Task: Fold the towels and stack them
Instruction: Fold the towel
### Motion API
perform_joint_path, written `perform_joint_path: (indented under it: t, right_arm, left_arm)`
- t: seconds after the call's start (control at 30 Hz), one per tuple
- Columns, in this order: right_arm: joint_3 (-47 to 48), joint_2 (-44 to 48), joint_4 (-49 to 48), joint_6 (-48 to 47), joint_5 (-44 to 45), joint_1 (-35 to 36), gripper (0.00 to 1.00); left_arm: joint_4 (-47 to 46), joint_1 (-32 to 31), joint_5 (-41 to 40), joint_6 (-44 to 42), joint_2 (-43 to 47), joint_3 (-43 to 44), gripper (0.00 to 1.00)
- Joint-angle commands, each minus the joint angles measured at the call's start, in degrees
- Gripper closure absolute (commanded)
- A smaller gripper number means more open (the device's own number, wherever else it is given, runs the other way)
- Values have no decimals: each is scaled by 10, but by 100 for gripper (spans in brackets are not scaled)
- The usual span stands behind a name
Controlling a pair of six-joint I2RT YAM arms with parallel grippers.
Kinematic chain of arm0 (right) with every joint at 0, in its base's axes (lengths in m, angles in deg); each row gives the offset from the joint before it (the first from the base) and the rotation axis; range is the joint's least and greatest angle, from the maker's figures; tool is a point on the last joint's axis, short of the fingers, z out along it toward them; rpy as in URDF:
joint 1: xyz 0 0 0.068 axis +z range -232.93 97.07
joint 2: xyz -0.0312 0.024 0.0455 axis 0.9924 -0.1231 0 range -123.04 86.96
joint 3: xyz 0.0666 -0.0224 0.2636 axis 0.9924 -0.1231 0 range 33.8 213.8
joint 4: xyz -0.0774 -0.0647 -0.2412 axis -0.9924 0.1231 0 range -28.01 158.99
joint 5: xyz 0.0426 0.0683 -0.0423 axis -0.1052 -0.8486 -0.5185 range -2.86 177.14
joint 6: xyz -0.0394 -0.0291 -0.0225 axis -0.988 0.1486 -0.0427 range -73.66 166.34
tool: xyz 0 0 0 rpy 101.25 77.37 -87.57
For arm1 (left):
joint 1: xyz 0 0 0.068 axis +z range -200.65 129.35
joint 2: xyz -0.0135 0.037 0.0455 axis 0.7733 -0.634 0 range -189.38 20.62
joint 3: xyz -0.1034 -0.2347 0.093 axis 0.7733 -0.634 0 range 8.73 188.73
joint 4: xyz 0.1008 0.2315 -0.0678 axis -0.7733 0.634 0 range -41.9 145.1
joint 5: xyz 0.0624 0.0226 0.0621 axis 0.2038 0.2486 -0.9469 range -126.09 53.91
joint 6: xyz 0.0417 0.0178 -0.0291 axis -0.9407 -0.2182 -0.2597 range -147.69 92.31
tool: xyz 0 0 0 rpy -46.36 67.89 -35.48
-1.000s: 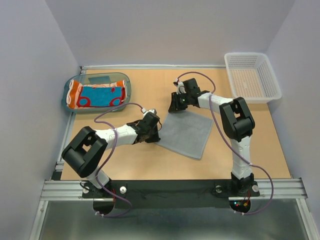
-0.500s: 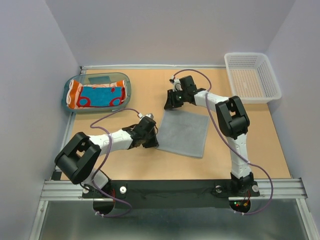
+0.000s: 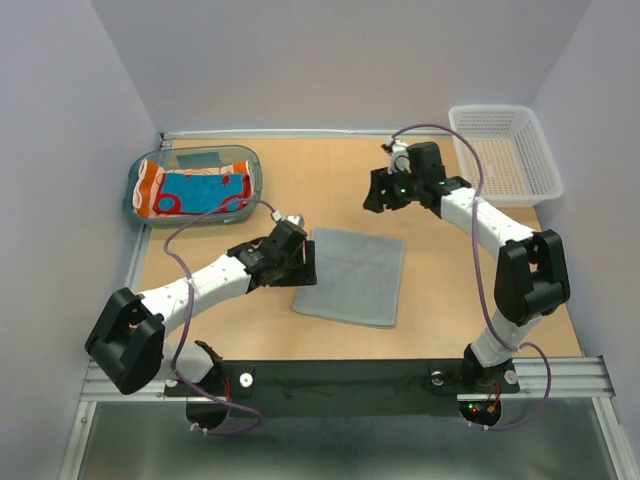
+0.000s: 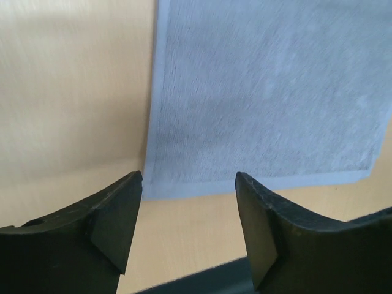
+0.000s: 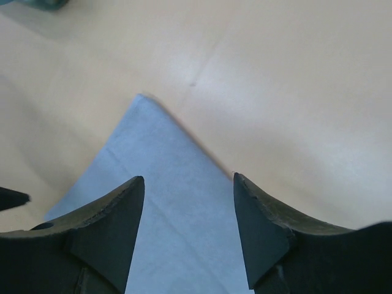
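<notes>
Top external shows me one grey towel point(image 3: 352, 275) lying flat on the table point(image 3: 300, 180) between my two arms. My left gripper point(image 3: 305, 262) sits at its left edge, and my right gripper point(image 3: 378, 197) hangs just beyond its far edge. In both wrist views the fingers point(image 4: 116, 214) are spread and grasp nothing. One teal tray point(image 3: 130, 190) at far left holds bright towels point(image 3: 195, 190) in orange, red and teal-blue; I cannot count them. One white basket point(image 3: 490, 110) stands at far right.
</notes>
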Motion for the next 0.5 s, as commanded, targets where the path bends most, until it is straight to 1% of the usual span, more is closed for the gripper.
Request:
perform_joint_path:
  t: [0.0,0.03,0.07,0.1,0.13,0.17,0.23,0.3,0.37,0.4,0.47]
  right_arm:
    - [-18,24,67,-50,14,-84,36]
    - [-18,26,78,-75,12,-94,37]
    - [-16,24,95,-94,14,-106,38]
    - [-16,22,103,-104,19,-110,38]
    - [-15,19,108,-115,24,-112,39]
    - [-16,15,123,-143,30,-113,39]
    - [-14,2,137,-171,38,-114,40]
    - [-10,-14,154,-206,39,-114,41]
    - [-4,-23,166,-225,32,-114,43]
    - [2,-29,176,-239,23,-114,44]
    - [10,-45,185,-250,15,-114,47]
  left_arm:
    - [15,41,-28,-165,-34,91,25]
    - [13,51,-26,-190,-47,105,25]
    - [11,59,-26,-237,-73,119,25]
    - [7,65,-27,-259,-88,148,25]
    - [2,76,-30,-278,-103,163,25]
    - [-3,80,-30,-319,-130,176,25]
    - [-22,85,-22,-364,-155,211,26]
    - [-30,90,-19,-427,-197,247,26]
    - [-29,96,-13,-458,-246,275,27]
    - [-25,103,-7,-483,-262,305,28]
    - [-25,110,14,-503,-298,331,29]
